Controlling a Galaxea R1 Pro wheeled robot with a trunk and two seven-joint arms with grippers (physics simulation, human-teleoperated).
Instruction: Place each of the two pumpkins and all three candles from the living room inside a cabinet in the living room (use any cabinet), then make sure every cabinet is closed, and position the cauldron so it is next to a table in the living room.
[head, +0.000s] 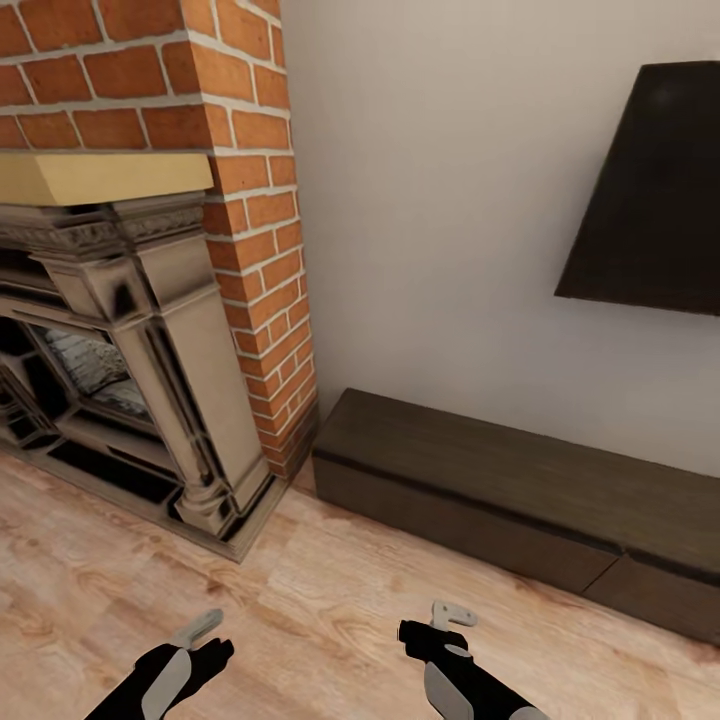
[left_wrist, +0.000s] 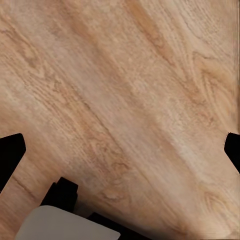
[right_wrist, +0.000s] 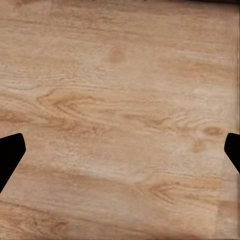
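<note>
Nearest to us, our two arms hang low over the wooden floor (head: 300, 620), carried in a tucked travelling pose, we judge, since nothing is within reach. The left gripper (head: 200, 640) and right gripper (head: 440, 625) both hold nothing. In each wrist view the dark fingertips (left_wrist: 10, 155) sit at opposite edges with bare planks between them, so we read both claws as spread wide and empty; the right wrist view shows the same with its fingertips (right_wrist: 10, 155).

Farther off and to the right, the cabinet (head: 480, 480) lies low along the far wall (head: 450, 200), its top bare and its fronts looking flush and closed. It runs out of the picture on the right, so we cannot see its full length or every front. A seam near the right end suggests a separate drawer, but we cannot make out handles.

To the far left stands the fireplace (head: 130, 380) with its brick chimney (head: 240, 150), cut off at the left edge. Above the cabinet a dark panel (head: 650, 190) is mounted on the wall, likely a screen seen at an angle, though we cannot tell.
</note>
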